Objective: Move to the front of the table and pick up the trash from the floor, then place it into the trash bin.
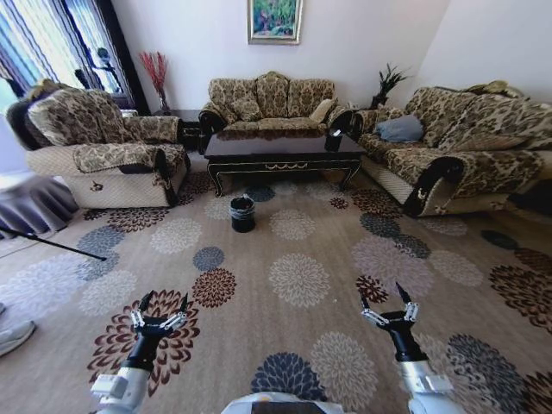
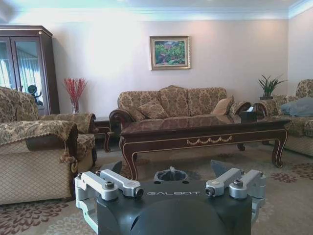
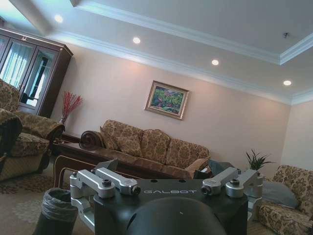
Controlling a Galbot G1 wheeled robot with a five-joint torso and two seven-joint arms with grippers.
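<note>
The left gripper [image 1: 160,304] is held high over the floor [image 1: 293,250], fingers apart and empty. The trash bin [image 1: 242,214] is seen ahead on the carpet, before the table [image 1: 283,153]. The right gripper [image 1: 385,300] is likewise held spread, empty.

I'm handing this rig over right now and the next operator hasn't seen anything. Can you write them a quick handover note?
Left gripper: open, empty, held high over the floor ahead of the base.
Right gripper: open, empty, same height on the other side.
The table stands well ahead, between the sofas. The trash bin sits on the carpet just in front of it, toward its left end.
Done: nothing picked up; the robot is not yet at the table.
Left: drive up to the table, find the trash, which I cannot make out from here, pick it up, drop it in the bin.
</note>
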